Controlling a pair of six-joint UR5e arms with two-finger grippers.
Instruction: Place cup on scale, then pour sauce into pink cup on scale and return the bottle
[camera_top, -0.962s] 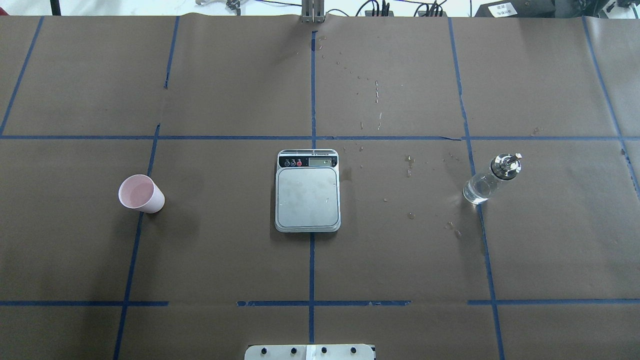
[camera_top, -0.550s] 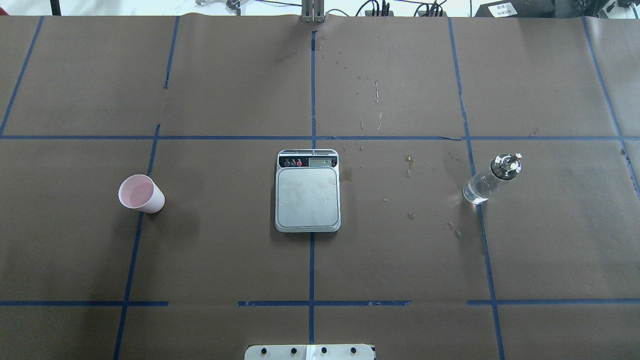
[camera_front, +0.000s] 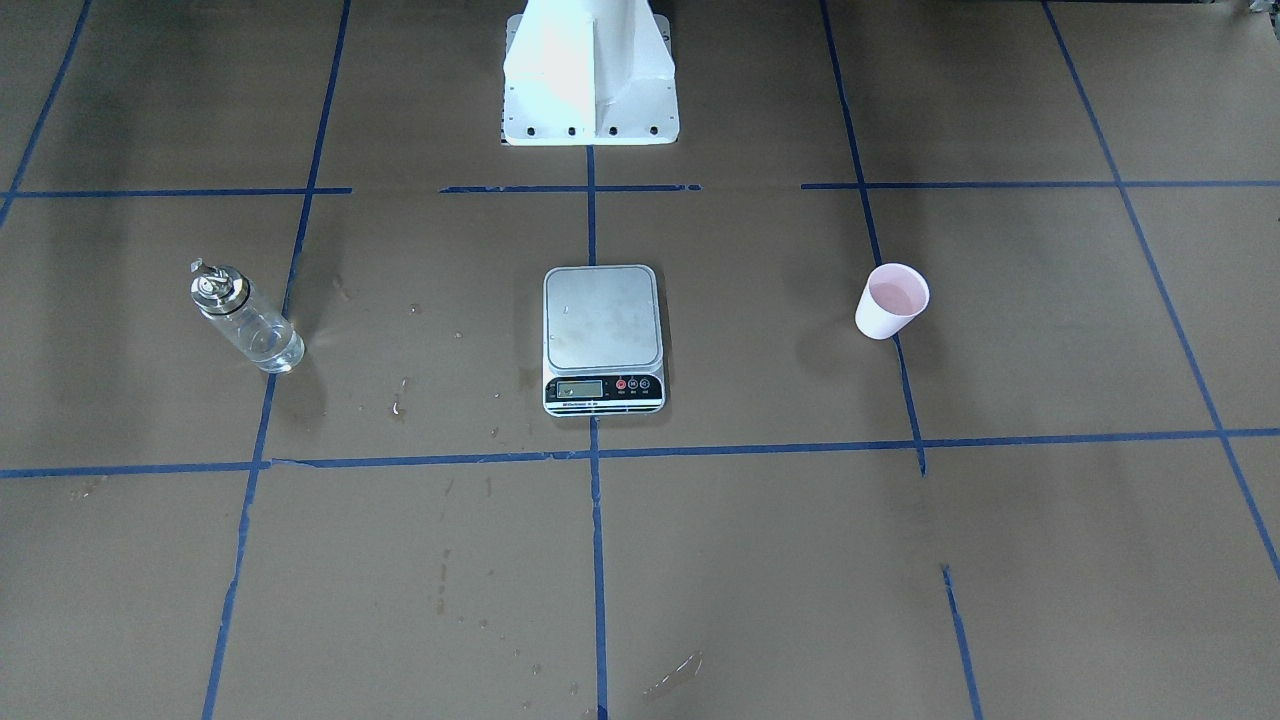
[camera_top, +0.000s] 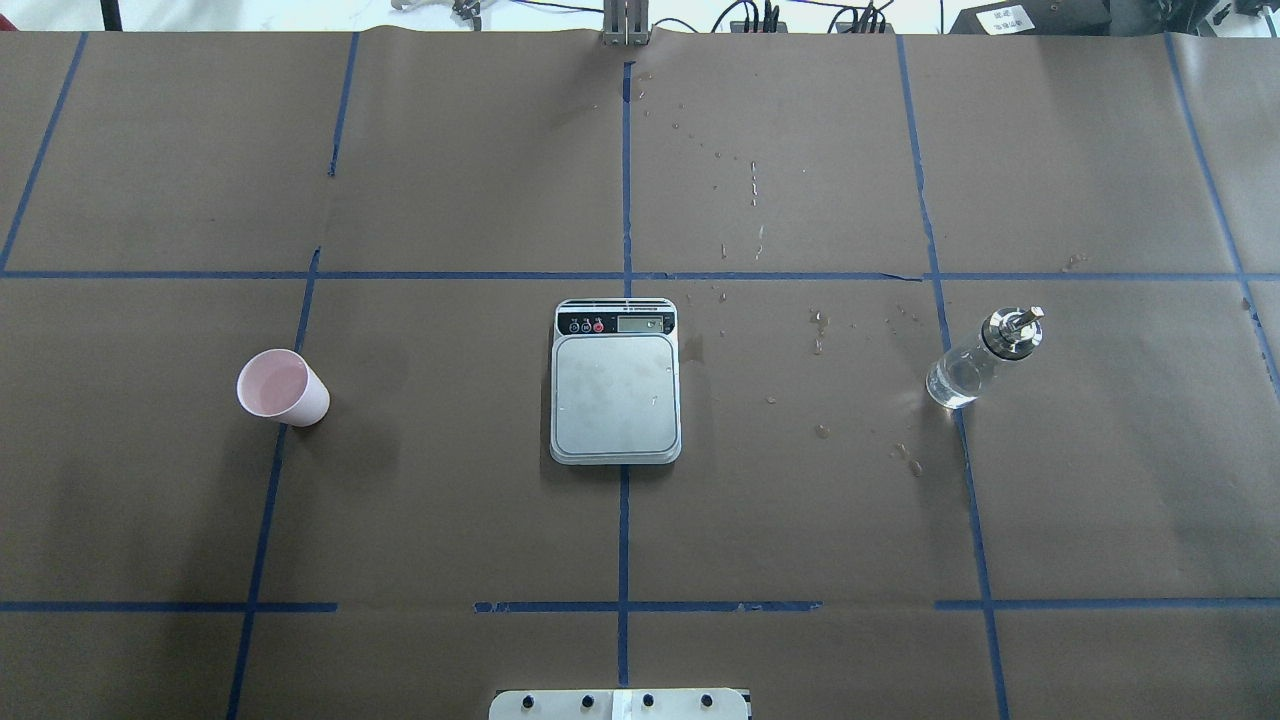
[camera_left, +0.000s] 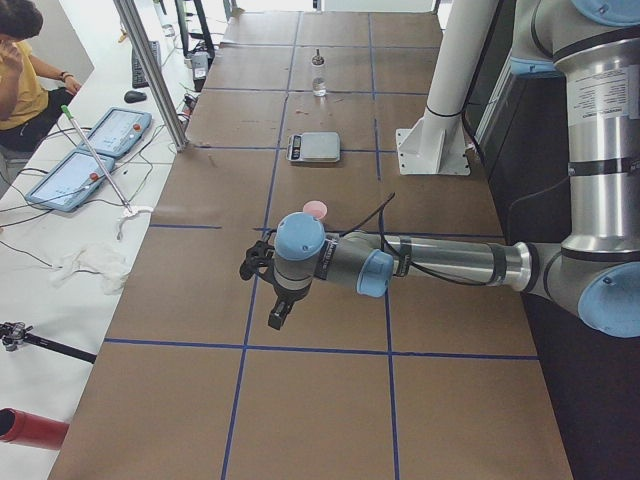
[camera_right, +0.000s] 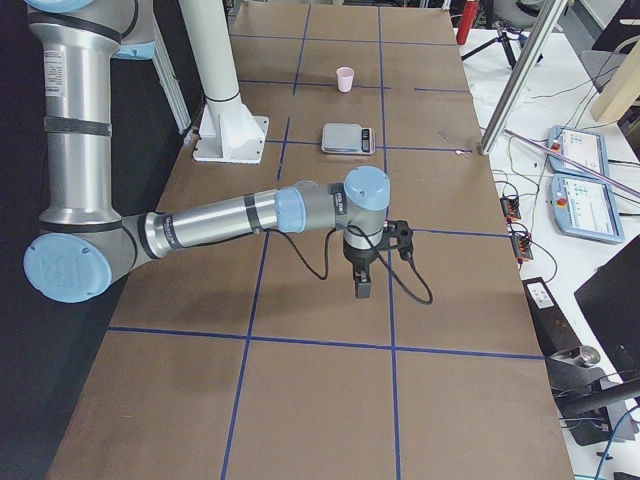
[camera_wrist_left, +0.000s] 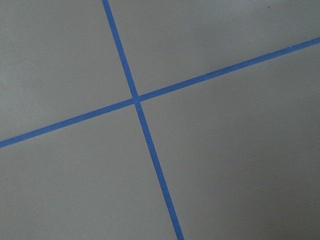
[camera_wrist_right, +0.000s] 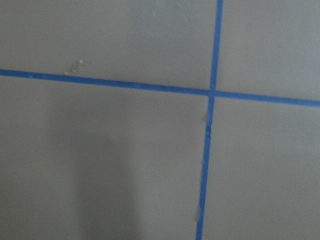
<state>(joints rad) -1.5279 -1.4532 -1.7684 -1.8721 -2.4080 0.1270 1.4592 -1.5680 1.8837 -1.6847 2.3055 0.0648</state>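
Cup (camera_top: 283, 388) tapered, pink; scale (camera_top: 615, 385) flat steel; bottle (camera_top: 985, 358) clear glass; left fingers (camera_left: 277, 316), right fingers (camera_right: 361, 287): opening cannot tell.

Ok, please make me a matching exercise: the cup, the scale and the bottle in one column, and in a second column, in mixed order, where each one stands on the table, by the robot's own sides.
Column 1
1. cup
2. scale
3. bottle

Column 2
A. middle of the table
B. the robot's right side
C. the robot's left side

Pairs: 1-C, 2-A, 3-B
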